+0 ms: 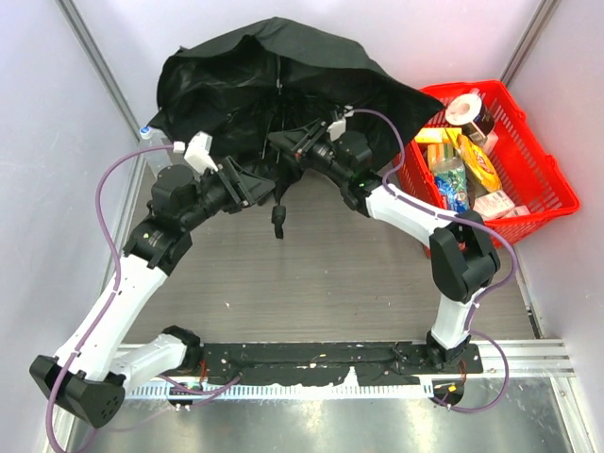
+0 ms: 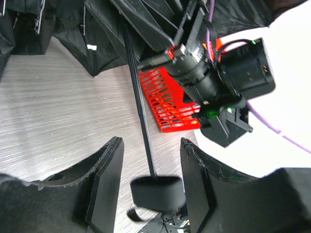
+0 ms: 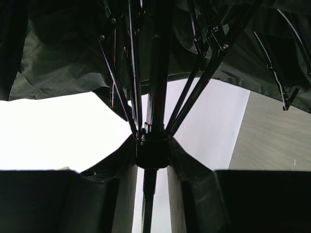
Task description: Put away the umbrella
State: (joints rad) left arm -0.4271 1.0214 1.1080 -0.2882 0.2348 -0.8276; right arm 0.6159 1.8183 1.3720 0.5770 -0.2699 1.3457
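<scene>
No writing can be read anywhere. The packets [image 1: 458, 170] and the roll of tape [image 1: 466, 108] in the red basket [image 1: 543, 146] carry print too small to make out. A small white tag [image 2: 91, 47] sewn on the canopy looks blank.

The umbrella [image 1: 274, 71] fills the upper centre of the top view, its black canopy partly spread, tilted, and overhanging the basket's left rim. The right end effector [image 3: 152, 145] is clamped on the runner [image 3: 153, 153] where the ribs meet. The left end effector [image 2: 151, 143] has its fingers apart, with the shaft [image 2: 141, 107] running between them and the handle [image 2: 158, 191] sitting in the gap, clear of the left finger.

The basket stands at the right edge of the tabletop [image 1: 330, 274], close to the wall. Bare tabletop lies in the centre and lower centre between the two arms. The canopy crowds the upper edge.
</scene>
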